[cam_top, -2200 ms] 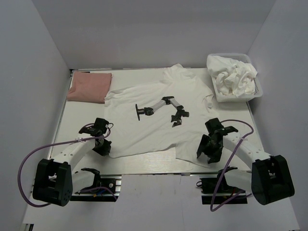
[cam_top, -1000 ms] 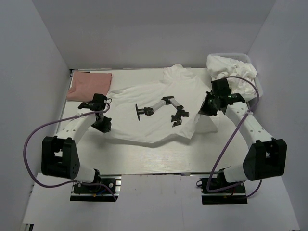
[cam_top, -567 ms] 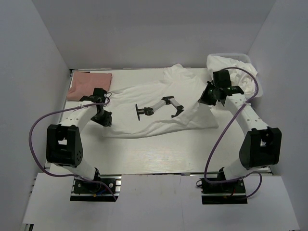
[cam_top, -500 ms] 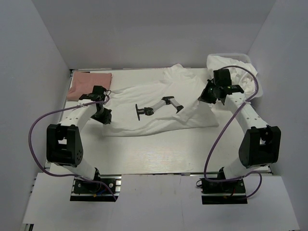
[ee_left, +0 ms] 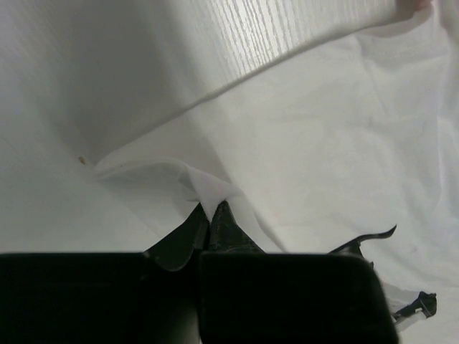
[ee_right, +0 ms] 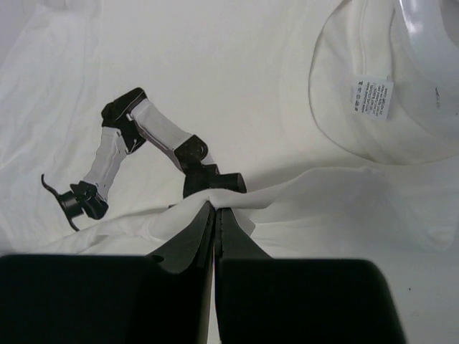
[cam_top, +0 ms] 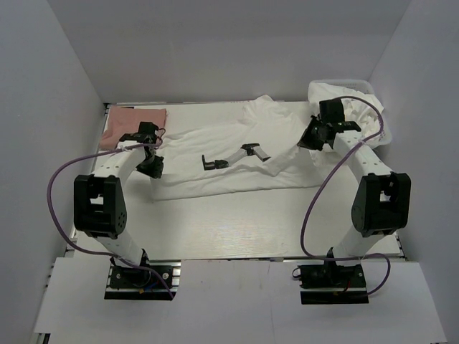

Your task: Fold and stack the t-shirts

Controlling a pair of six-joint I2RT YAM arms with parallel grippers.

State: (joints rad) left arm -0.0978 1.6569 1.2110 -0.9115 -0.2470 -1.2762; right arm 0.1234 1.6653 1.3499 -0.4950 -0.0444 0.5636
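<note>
A white t-shirt (cam_top: 231,134) with a printed robot arm (cam_top: 231,155) lies across the table, its near hem lifted and doubled over toward the back. My left gripper (cam_top: 153,167) is shut on the hem's left corner (ee_left: 204,188), seen pinched in the left wrist view at the gripper (ee_left: 209,215). My right gripper (cam_top: 308,140) is shut on the hem's right part, and in the right wrist view the gripper (ee_right: 215,209) holds a fold of cloth (ee_right: 301,193) just under the print (ee_right: 140,140). A folded salmon-pink t-shirt (cam_top: 133,122) lies at the back left.
A white lattice basket (cam_top: 383,135) at the back right holds crumpled white t-shirts (cam_top: 348,107). The collar label (ee_right: 371,98) of the spread shirt shows in the right wrist view. Bare table (cam_top: 237,229) stretches between the shirt and the arm bases.
Both grippers have carried the shirt's near hem from the front of the table toward the back. The folded cloth now covers the lower part of the print.
</note>
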